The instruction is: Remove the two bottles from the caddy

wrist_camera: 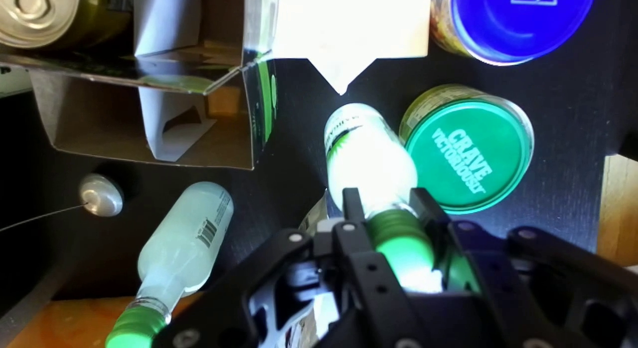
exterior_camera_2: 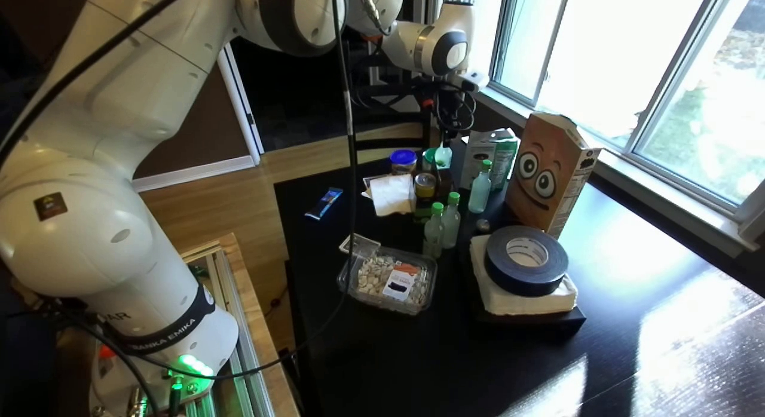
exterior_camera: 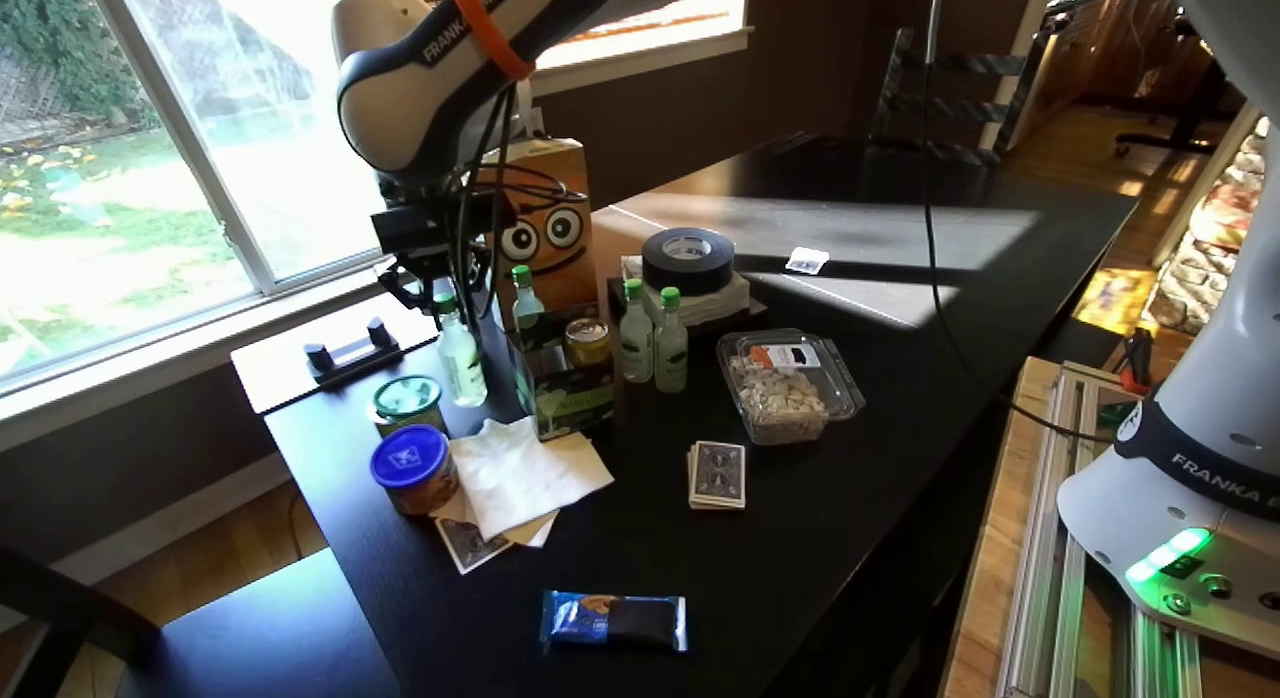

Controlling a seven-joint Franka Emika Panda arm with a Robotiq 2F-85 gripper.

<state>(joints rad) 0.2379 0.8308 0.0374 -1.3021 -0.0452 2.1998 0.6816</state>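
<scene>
Beside the caddy (exterior_camera: 572, 406) on the bench (exterior_camera: 640, 548), the end effector (wrist_camera: 387, 202) clasped a bottle (wrist_camera: 371, 163) by its green cap (wrist_camera: 398, 231), a second bottle (wrist_camera: 187, 238) stood nearby.

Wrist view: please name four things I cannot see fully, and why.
In the wrist view:
Can: cut off by top and left edges.
Jar with blue lid: cut off by top edge.
Lower-left bottle: cut off by bottom edge.
Bottle in the tool: label partly lost in glare.
</scene>
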